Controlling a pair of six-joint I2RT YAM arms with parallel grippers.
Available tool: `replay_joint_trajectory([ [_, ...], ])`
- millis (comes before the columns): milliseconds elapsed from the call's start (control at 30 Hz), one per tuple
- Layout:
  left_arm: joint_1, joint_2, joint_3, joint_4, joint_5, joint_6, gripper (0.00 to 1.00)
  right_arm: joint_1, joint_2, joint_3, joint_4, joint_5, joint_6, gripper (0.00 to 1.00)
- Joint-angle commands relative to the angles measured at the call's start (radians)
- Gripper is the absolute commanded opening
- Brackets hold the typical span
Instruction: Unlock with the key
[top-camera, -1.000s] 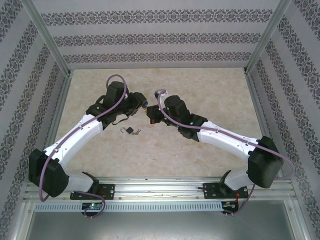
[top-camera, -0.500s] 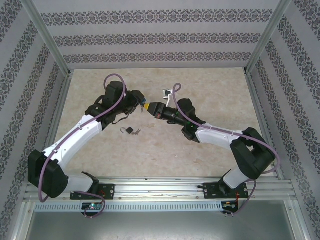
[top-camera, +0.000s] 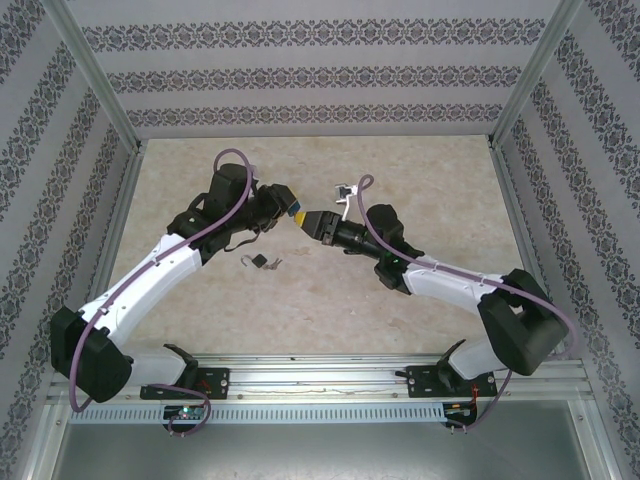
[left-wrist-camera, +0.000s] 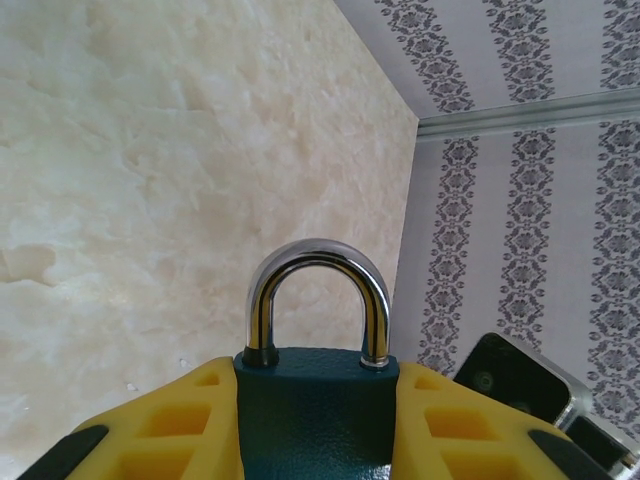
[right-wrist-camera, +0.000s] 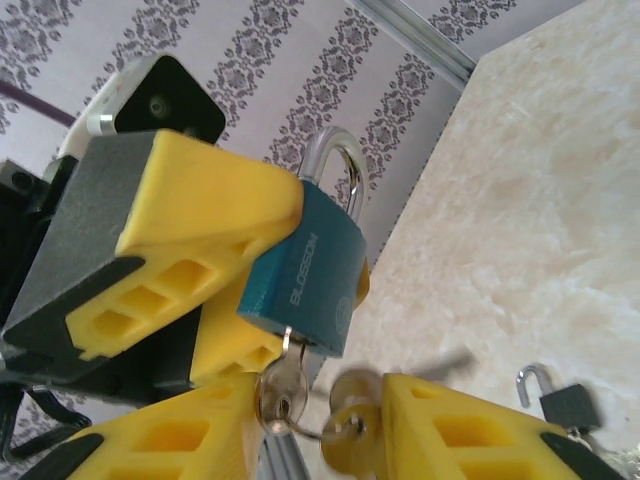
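A teal padlock (left-wrist-camera: 315, 410) with a chrome shackle (left-wrist-camera: 318, 262) is clamped between the yellow fingers of my left gripper (left-wrist-camera: 315, 425), held above the table (top-camera: 297, 210). Both shackle legs sit in the body. From the right wrist, the padlock (right-wrist-camera: 305, 275) has a silver key (right-wrist-camera: 283, 385) stuck in its underside keyhole. A ring with further keys (right-wrist-camera: 350, 430) dangles from it, blurred. My right gripper (right-wrist-camera: 320, 425) stands open around the key, whose head lies close to the left finger (right-wrist-camera: 200, 440). The two grippers meet tip to tip mid-table, the right gripper (top-camera: 316, 222) just beside the lock.
A small dark padlock with its shackle open (top-camera: 259, 262) and a small key beside it lie on the marble-patterned table (top-camera: 420, 180), below the grippers; the right wrist view has this small padlock (right-wrist-camera: 563, 405) at lower right. Patterned walls enclose the table on three sides.
The right arm swung its wrist up and levelled toward the padlock, then its jaws opened off the key. The key stays in the lock and the ring swings. The left arm barely moved.
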Motion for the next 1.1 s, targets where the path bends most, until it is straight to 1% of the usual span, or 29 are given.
replay_joint_trajectory([
  [0,-0.01,-0.038,0.062,-0.047,-0.044,0.066,0.25,0.003,-0.056,-0.025,-0.068,0.039,-0.096,0.38],
  [100,-0.025,-0.036,0.103,-0.131,-0.125,0.122,0.25,0.008,-0.07,-0.044,-0.065,0.053,-0.127,0.4],
  [233,-0.063,-0.036,0.141,-0.234,-0.292,0.195,0.25,0.043,-0.054,-0.065,-0.049,0.082,-0.214,0.39],
  [300,-0.092,-0.034,0.159,-0.264,-0.368,0.226,0.25,0.068,-0.036,-0.087,0.0,0.113,-0.257,0.39],
  [367,-0.132,-0.032,0.18,-0.294,-0.469,0.252,0.25,0.081,-0.008,-0.109,0.109,0.136,-0.261,0.39],
  [433,-0.157,-0.03,0.193,-0.309,-0.524,0.265,0.25,0.093,0.019,-0.126,0.198,0.171,-0.267,0.4],
  [467,-0.178,-0.029,0.204,-0.323,-0.57,0.276,0.25,0.102,0.029,-0.133,0.237,0.196,-0.278,0.4],
  [533,-0.209,-0.022,0.22,-0.341,-0.63,0.294,0.25,0.113,0.05,-0.131,0.28,0.218,-0.3,0.4],
  [700,-0.235,-0.013,0.228,-0.346,-0.672,0.308,0.25,0.123,0.087,-0.122,0.397,0.227,-0.288,0.4],
  [800,-0.238,-0.013,0.23,-0.342,-0.673,0.312,0.25,0.124,0.089,-0.107,0.408,0.203,-0.28,0.41],
  [933,-0.238,-0.014,0.23,-0.337,-0.663,0.312,0.25,0.129,0.087,-0.094,0.413,0.18,-0.267,0.47],
  [1067,-0.238,-0.014,0.228,-0.325,-0.648,0.308,0.25,0.133,0.096,-0.067,0.417,0.146,-0.264,0.47],
])
